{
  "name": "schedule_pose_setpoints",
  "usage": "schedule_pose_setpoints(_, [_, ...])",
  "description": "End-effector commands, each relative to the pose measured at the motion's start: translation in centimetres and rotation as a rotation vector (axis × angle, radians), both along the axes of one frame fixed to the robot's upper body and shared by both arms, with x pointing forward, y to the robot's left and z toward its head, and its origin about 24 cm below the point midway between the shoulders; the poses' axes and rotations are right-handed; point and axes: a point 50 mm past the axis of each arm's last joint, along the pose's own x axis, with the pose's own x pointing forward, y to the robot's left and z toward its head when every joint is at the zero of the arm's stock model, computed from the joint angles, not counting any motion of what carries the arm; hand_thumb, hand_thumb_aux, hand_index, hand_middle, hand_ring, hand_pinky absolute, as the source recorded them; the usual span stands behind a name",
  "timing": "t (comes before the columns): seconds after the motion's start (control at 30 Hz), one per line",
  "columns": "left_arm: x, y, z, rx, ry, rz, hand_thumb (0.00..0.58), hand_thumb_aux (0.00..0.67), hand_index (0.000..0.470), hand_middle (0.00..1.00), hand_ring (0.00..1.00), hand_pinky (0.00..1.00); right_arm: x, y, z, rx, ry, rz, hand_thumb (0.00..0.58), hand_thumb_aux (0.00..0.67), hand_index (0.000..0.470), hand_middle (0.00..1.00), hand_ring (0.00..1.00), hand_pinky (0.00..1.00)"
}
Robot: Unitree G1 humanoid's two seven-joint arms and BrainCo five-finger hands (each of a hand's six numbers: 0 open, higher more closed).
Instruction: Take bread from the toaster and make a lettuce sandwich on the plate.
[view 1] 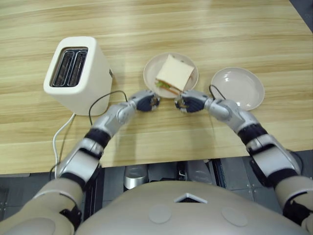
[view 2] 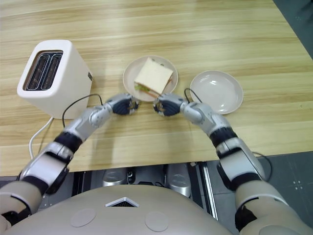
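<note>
One big wooden table (view 1: pixel 205 29) takes up most of the picture from side to side. A white toaster (view 1: pixel 80 81) stands on it in the upper left. It has two long dark slots on top. A white cord (view 1: pixel 57 134) runs from the toaster down to the near edge of the table, at the lower left. A thin black wire (view 1: pixel 110 92) loops from the left arm beside the toaster.

Two round pale plates sit right of the toaster. The first plate (view 1: pixel 150 69) is in the middle of the picture, a bit above center. The second plate (view 1: pixel 237 89) is to its right, close by but not touching it.

The sandwich (view 1: pixel 174 72) lies on the middle plate. Its top slice of bread is pale and square, turned so a corner points down. A little green lettuce (view 1: pixel 163 86) peeks out under its lower left edge.

The left hand (view 1: pixel 145 102) is just below the middle plate, at its lower left rim. Its fingers are curled in and it holds nothing. The right hand (view 1: pixel 191 103) is just below the plate's lower right rim. Its fingers are curled in too, and it holds nothing. The two hands are near each other, with a small gap between them.
</note>
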Motion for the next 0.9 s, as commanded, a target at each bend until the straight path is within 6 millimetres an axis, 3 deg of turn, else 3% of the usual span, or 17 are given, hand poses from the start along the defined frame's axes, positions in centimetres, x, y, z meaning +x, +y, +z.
schedule_pose_setpoints(0.03, [0.3,1.5,-1.3,0.077,0.031,0.109,0.580,0.670,0.460,1.00,1.00,1.00,1.4,-0.5,0.0,-0.003,-0.020,-0.127,0.580,0.670,0.460,1.00,1.00,1.00])
schedule_pose_setpoints(0.2, [0.7,1.4,-0.6,0.020,-0.041,0.120,0.580,0.670,0.460,1.00,1.00,1.00,1.9,-0.8,0.6,0.067,-0.078,-0.182,0.580,0.670,0.460,1.00,1.00,1.00])
schedule_pose_setpoints(0.23, [0.6,1.4,-0.5,0.018,-0.063,0.106,0.580,0.670,0.460,1.00,1.00,1.00,1.8,-1.1,0.6,0.087,-0.088,-0.185,0.505,0.428,0.294,0.17,0.17,0.17])
schedule_pose_setpoints(0.27, [0.4,1.5,-0.4,0.006,-0.083,0.095,0.564,0.560,0.384,1.00,1.00,1.00,1.6,-1.4,0.6,0.111,-0.103,-0.190,0.000,0.000,0.000,0.00,0.00,0.00])
schedule_pose_setpoints(0.3, [0.2,1.6,-0.4,-0.022,-0.102,0.090,0.031,0.018,0.013,0.75,0.75,0.75,1.3,-1.8,0.7,0.144,-0.114,-0.194,0.000,0.000,0.000,0.00,0.00,0.00])
schedule_pose_setpoints(0.33, [-0.1,1.6,-0.3,-0.075,-0.124,0.085,0.000,0.000,0.000,0.22,0.22,0.22,1.0,-2.2,0.7,0.188,-0.121,-0.192,0.000,0.000,0.000,0.00,0.00,0.00])
schedule_pose_setpoints(0.37, [-0.5,1.6,0.0,-0.136,-0.146,0.077,0.000,0.000,0.000,0.00,0.00,0.00,0.5,-2.5,0.8,0.231,-0.131,-0.182,0.000,0.000,0.000,0.00,0.00,0.00])
schedule_pose_setpoints(0.53, [-3.9,0.8,3.0,-0.567,-0.241,0.087,0.000,0.000,0.000,0.00,0.00,0.00,-2.6,-3.4,1.9,0.507,-0.206,-0.115,0.000,0.000,0.000,0.00,0.00,0.00])
schedule_pose_setpoints(0.7, [-7.3,0.4,6.2,-0.844,-0.303,0.178,0.000,0.000,0.000,0.00,0.00,0.00,-5.9,-3.0,3.5,0.813,-0.278,-0.157,0.000,0.000,0.000,0.00,0.00,0.00])
schedule_pose_setpoints(0.9, [-10.0,0.1,6.5,-1.108,-0.278,0.386,0.000,0.000,0.000,0.00,0.00,0.00,-6.9,-3.4,5.2,1.103,-0.316,-0.338,0.000,0.000,0.000,0.00,0.00,0.00])
